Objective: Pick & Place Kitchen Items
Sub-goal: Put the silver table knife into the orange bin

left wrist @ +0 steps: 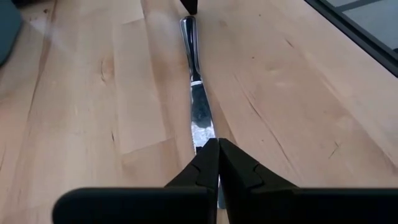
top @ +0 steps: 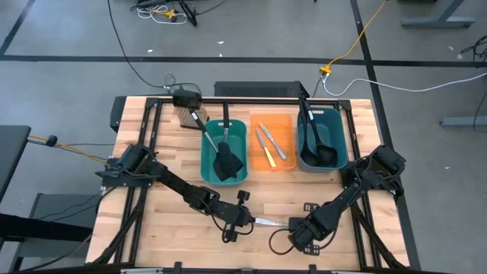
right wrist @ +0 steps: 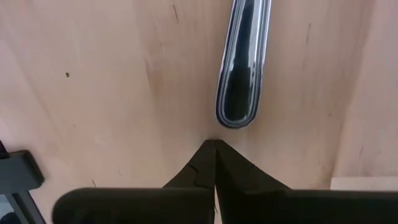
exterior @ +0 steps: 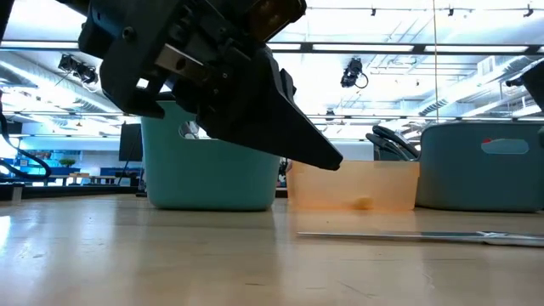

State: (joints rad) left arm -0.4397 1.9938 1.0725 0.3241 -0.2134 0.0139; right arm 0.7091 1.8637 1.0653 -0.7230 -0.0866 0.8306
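Wrist views alone show both tools pinched shut, the left tool [left wrist: 217, 146] over the silver knife [left wrist: 198, 99] blade, the right tool [right wrist: 214, 144] just beside its handle tip on the tabletop [right wrist: 112, 81].

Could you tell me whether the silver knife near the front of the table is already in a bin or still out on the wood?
Still out. The silver knife lies flat on the bare table, between the left claw and right claw.
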